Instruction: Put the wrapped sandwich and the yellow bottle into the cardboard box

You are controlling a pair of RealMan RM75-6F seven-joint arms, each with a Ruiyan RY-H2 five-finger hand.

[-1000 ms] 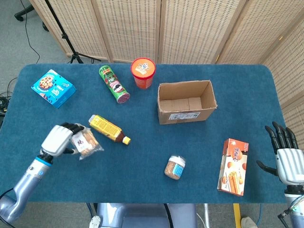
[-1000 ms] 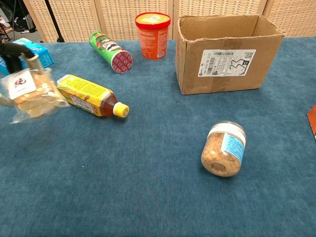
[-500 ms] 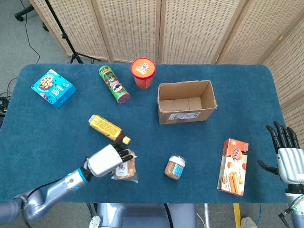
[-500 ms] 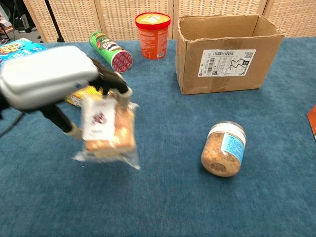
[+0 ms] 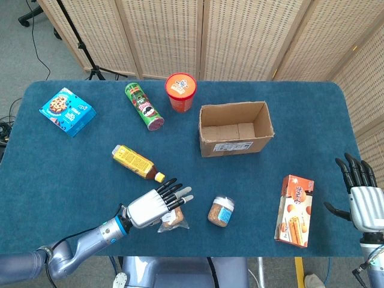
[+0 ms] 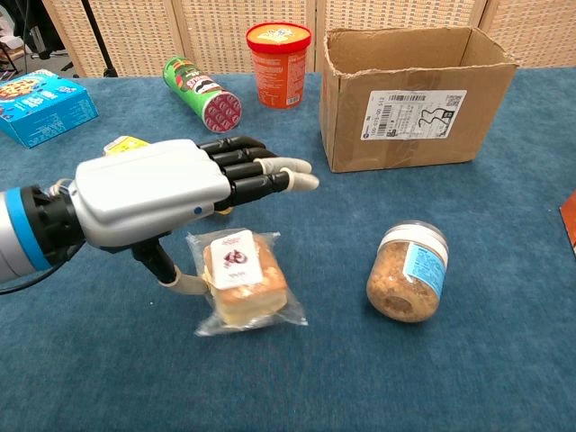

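Your left hand [image 6: 157, 193] is hovering fingers-spread, holding nothing, over the wrapped sandwich [image 6: 245, 279], well short of the cardboard box [image 6: 409, 108]; regrip around its sides before lifting.

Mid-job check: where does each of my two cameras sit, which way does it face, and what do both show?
Head view: high above the near edge, looking down on the whole table; shows the left robot hand with forearm, and the right robot hand.
Chest view: low at the near edge, facing forward across the table; only the left robot hand shows.
Shared: left robot hand, wrapped sandwich, cardboard box, jar.
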